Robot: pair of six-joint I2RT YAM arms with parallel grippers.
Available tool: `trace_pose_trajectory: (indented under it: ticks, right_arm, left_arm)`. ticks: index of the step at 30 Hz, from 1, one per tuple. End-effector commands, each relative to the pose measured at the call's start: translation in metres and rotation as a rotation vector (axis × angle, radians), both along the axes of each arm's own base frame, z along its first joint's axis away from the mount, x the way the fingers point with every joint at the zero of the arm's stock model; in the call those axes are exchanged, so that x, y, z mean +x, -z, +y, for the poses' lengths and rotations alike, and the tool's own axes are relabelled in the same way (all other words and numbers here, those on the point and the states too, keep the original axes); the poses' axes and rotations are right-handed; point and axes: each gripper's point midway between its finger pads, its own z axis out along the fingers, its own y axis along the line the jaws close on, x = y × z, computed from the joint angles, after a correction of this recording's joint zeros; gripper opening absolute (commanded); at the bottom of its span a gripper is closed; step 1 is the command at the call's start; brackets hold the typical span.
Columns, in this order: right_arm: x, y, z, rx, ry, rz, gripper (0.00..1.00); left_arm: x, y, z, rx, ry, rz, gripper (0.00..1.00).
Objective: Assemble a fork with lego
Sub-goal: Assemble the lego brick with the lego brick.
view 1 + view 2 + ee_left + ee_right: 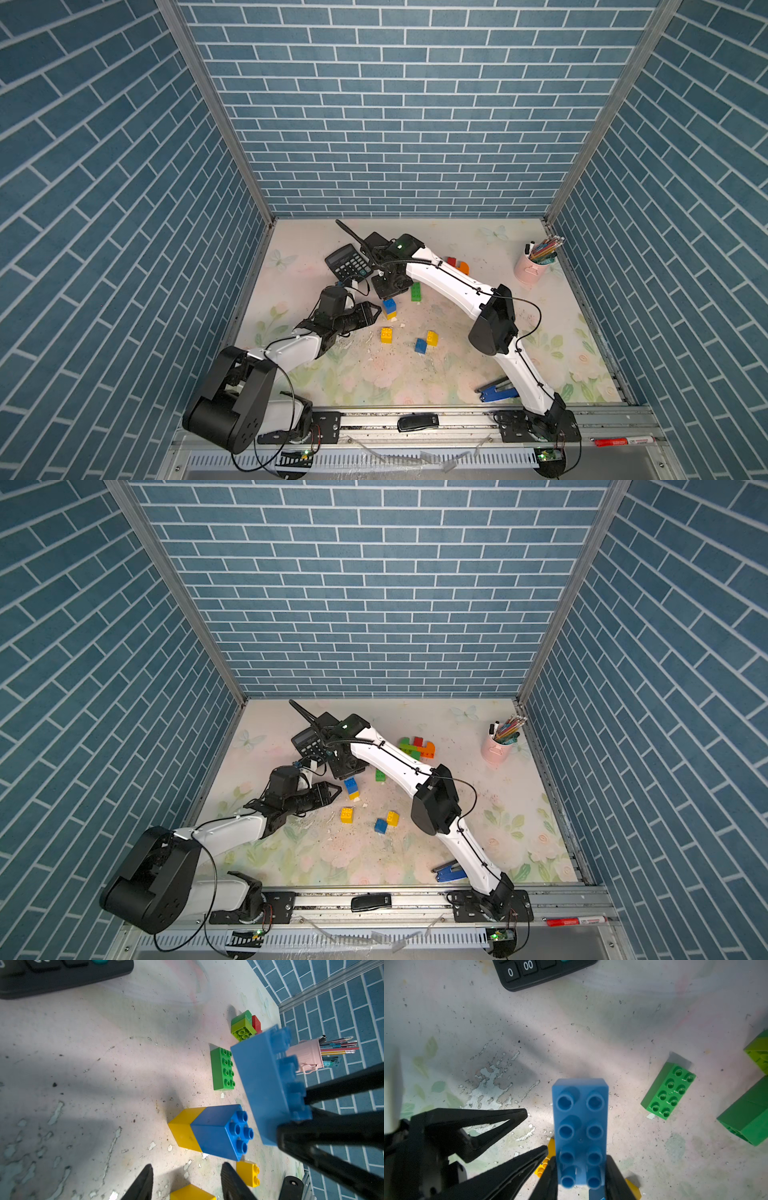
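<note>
Blue 2x4 lego brick up close, pinched at 1 end by right hand, studs up, held off surface close by blue-on-yellow stack – looks lined up for pressing onto its studs. Left hand spread, empty, beside stack, likely ready to brace it. Hard glossy plastic, round hollow studs; green 2x4 brick loose nearby; surface scuffed, print flaking.
</note>
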Motion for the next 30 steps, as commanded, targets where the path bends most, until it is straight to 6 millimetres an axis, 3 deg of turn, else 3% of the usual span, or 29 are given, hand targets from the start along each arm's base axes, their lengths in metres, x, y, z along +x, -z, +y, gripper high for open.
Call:
trace_pose_trajectory:
  ticks: [1,20,30]
  right_arm:
    - [0.000,0.016,-0.005,-0.044,0.004,0.019,0.00]
    - [-0.012,0.046,-0.012,-0.108,-0.009,0.098,0.00]
    - [-0.022,0.051,-0.016,-0.126,-0.016,0.144,0.00]
  left_arm:
    - [0.004,-0.003,-0.003,0.006,0.015,-0.010,0.54]
    - [0.014,-0.002,-0.007,0.000,0.014,-0.009,0.54]
    - [0.015,-0.002,-0.008,0.001,0.019,-0.007,0.54]
